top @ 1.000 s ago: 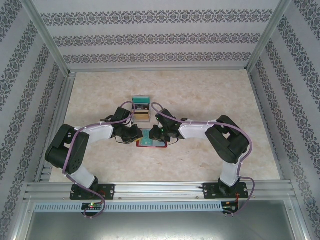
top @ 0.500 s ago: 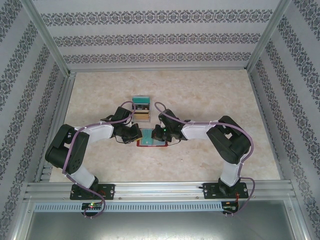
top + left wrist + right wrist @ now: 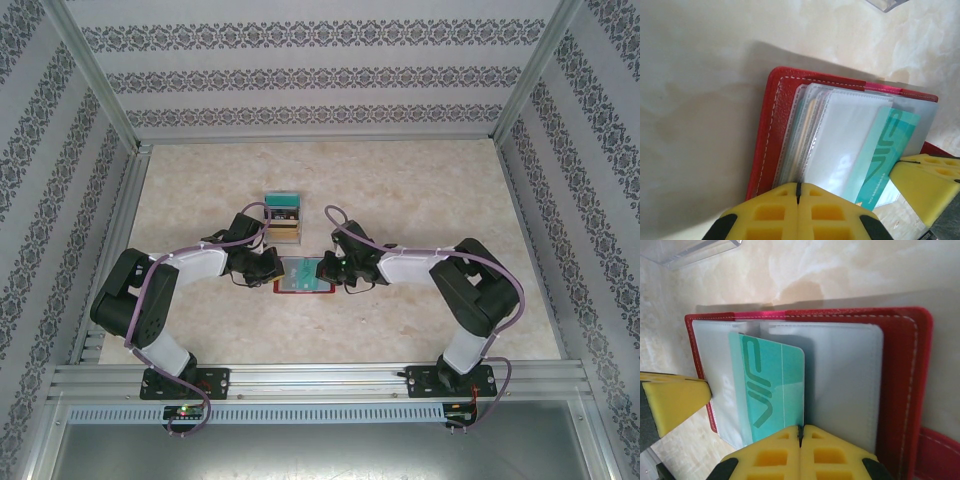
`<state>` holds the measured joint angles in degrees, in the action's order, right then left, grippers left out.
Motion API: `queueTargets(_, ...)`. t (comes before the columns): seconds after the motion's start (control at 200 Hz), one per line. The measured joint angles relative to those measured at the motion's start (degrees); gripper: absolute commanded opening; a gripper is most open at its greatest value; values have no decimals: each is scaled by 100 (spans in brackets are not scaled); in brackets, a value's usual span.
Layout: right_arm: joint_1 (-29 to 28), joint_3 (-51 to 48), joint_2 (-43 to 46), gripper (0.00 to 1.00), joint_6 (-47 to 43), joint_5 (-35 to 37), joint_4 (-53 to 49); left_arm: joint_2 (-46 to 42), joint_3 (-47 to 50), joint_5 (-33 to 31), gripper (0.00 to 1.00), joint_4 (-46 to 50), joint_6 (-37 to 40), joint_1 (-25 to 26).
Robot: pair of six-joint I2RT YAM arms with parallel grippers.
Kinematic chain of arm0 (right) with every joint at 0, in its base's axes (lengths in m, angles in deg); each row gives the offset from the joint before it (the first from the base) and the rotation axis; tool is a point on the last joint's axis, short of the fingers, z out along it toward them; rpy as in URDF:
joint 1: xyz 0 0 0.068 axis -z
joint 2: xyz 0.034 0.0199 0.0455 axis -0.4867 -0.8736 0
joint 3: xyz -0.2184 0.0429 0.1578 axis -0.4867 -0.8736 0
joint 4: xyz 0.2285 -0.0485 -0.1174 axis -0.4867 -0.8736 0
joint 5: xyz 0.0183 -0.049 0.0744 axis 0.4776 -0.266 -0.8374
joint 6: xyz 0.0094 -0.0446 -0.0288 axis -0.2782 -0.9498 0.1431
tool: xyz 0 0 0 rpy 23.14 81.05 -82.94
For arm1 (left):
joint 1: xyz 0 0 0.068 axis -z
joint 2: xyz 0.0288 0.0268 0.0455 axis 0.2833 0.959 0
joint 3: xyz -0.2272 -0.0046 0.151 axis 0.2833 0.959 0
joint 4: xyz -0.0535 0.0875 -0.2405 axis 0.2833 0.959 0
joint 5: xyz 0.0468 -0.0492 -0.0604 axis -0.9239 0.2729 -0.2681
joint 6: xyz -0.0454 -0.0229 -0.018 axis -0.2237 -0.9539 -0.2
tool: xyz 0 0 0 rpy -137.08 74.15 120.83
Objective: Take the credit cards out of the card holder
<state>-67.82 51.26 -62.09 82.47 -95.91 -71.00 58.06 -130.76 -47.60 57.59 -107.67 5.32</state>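
- i see the small flat red folding card holder (image 3: 303,276) lying open on the pale marbled worktop (image 3: 420,200), directly between my two grippers.
- the left gripper (image 3: 273,268) sits at the holder's left edge and the right gripper (image 3: 325,268) at its right half. the two are near each other, with the open pages between them.
- in the left wrist view the left gripper (image 3: 797,200) has its yellow pads pressed flat together. the red stitched cover (image 3: 771,130) and the clear plastic sleeves (image 3: 845,140) run under its tips. i cannot tell whether a sleeve is pinched there.
- in that view a teal plastic vip card (image 3: 885,150) sticks out of a sleeve to the right of the left gripper. one of the right gripper's yellow fingers (image 3: 922,175) is touching the card's lower corner.
- in the right wrist view the right gripper (image 3: 801,440) is closed. the teal plastic vip card (image 3: 772,385) has its right edge running straight into the seam between the pads, so this gripper holds the card.
- the card is tilted against the sleeve (image 3: 845,375), partly out of it.
- a little red closing tab (image 3: 940,450) lies just right of the right gripper.
- beyond the left gripper, away from the bases, a small clear box of flat pieces (image 3: 282,214) stands apart from the holder.
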Motion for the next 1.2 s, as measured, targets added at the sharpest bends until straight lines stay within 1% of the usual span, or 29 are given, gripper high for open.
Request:
queueTargets(0.055, 17, -35, 66, 0, -15, 0, -20, 0, -13, -9, 14, 31, 48, 0)
queueTargets(0.27, 26, -37, 83, 0, -42, -2, -39, -105, -28, -83, 17, 201, 101, 0)
queueTargets(0.355, 17, -33, 68, 0, -59, -2, -39, -278, -33, -107, 17, 310, 146, 2)
queueTargets(0.44, -7, -13, 35, 0, -61, -2, -39, -422, -101, -59, 14, 330, 205, 52)
queueTargets(0.59, -20, 39, -26, 0, -63, -2, -39, -319, -356, 46, 13, 289, 229, 297)
queueTargets(0.724, -20, 61, -42, 7, -63, -2, -42, 111, -457, 179, 12, 170, 227, 518)
queueTargets(0.769, -20, 66, -48, 13, -63, -2, -37, 262, -468, 201, 10, 173, 227, 564)
queueTargets(0.844, -20, 70, -76, 17, -83, 0, -35, 470, -479, 245, 9, 173, 225, 597)
queueTargets(0.889, -20, 70, -101, 24, -72, 2, -39, 496, -522, 260, 9, 177, 227, 595)
queueTargets(0.979, -26, 81, -136, 26, -101, -7, -2, 531, -579, 258, 8, 188, 227, 599)
queueTargets(1.064, -59, 98, -175, 25, -101, -20, 72, 570, -597, 262, 8, 195, 227, 599)
queueTargets(1.199, -52, 120, -258, 12, -83, -81, 192, 570, -608, 256, 8, 227, 227, 599)
